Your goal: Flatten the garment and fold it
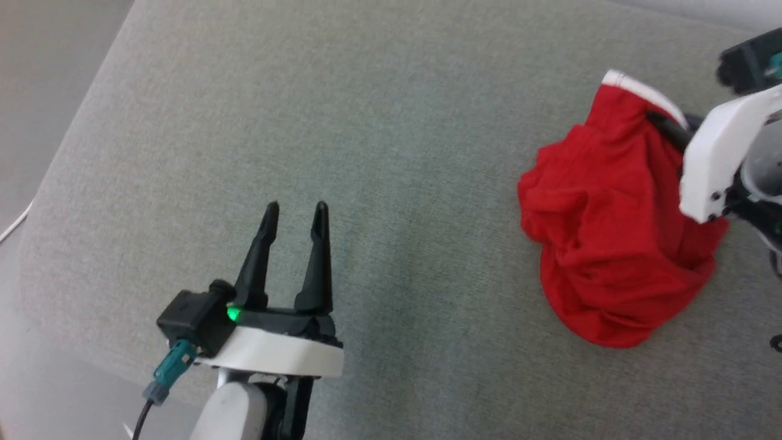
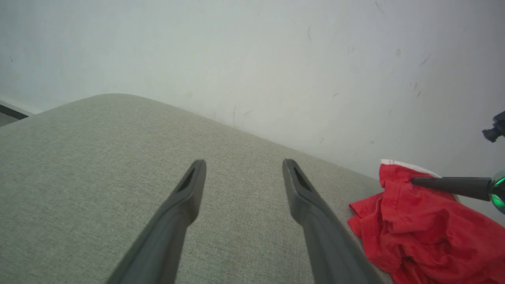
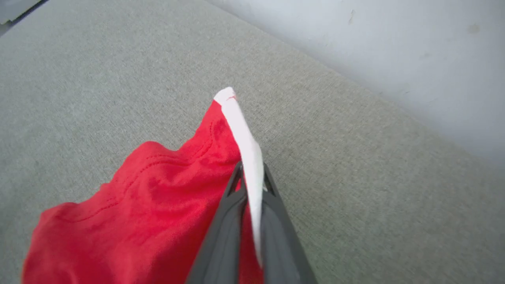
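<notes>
Pinching the shorts' [image 1: 605, 244] stripe [image 3: 244, 134], the right gripper [image 3: 250, 173] holds one corner up near the bench's [image 1: 391, 122] far edge, likely to spread them flat, while the left gripper [image 1: 295, 214] hangs open, well apart.

Garment [image 1: 605, 226] bright red, white stripe [image 3: 246, 146]; surface [image 1: 366, 122] grey-green weave; fingers [image 1: 317, 256] black.

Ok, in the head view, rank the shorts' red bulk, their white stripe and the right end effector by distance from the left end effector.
1. The red bulk, right of the left end effector: nearest.
2 and 3. The white stripe and the right end effector, far right: too close to call, since it is shut on that stripe.
</notes>
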Tool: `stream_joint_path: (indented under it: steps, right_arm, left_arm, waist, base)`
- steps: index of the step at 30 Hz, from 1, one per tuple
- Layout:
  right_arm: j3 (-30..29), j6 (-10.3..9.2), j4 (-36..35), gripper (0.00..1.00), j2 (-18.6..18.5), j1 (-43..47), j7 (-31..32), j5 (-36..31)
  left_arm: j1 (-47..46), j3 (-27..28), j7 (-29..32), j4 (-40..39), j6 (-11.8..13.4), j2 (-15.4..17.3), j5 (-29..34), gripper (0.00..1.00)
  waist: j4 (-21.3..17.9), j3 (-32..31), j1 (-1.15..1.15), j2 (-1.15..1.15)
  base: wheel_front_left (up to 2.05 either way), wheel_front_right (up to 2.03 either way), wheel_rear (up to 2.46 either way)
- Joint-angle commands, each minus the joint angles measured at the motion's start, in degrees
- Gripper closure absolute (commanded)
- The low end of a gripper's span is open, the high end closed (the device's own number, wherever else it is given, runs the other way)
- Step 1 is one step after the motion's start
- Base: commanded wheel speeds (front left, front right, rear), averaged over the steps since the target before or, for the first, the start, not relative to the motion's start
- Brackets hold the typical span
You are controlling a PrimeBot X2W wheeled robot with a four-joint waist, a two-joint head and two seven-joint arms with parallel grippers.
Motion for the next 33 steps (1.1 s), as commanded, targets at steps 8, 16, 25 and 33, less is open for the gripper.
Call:
stream_joint_path:
  steps: [8,16,25,33]
  right_arm:
    - [-14.77,-0.12,-10.01,1.00,-1.20,10.12,-6.36,-0.14]
    - [-29.63,-0.12,-18.94,1.00,12.60,33.94,-9.94,-4.54]
    - [-29.96,-0.12,-17.56,0.49,21.75,46.24,-13.89,-9.93]
    - [-29.73,-0.12,-25.81,0.00,18.44,39.49,-14.69,-10.21]
  left_arm:
    - [4.83,4.22,-0.27,-0.21,-1.46,-0.22,2.80,0.00]
    - [6.64,5.45,-0.27,-0.68,-2.43,-0.21,4.15,0.00]
    - [5.86,5.13,-0.27,-0.33,-2.59,0.36,4.74,0.00]
    - [5.93,4.45,-0.16,0.47,-2.51,0.43,4.21,0.00]
  waist:
    - [-12.72,-10.95,-0.01,0.00]
    - [-17.67,-10.65,-0.01,0.00]
    - [-19.93,-9.92,-0.01,0.00]
    - [-19.36,-11.23,-0.01,0.00]
  base:
    - [0.00,0.00,0.00]
    - [0.00,0.00,0.00]
    - [0.00,0.00,0.00]
    - [0.00,0.00,0.00]
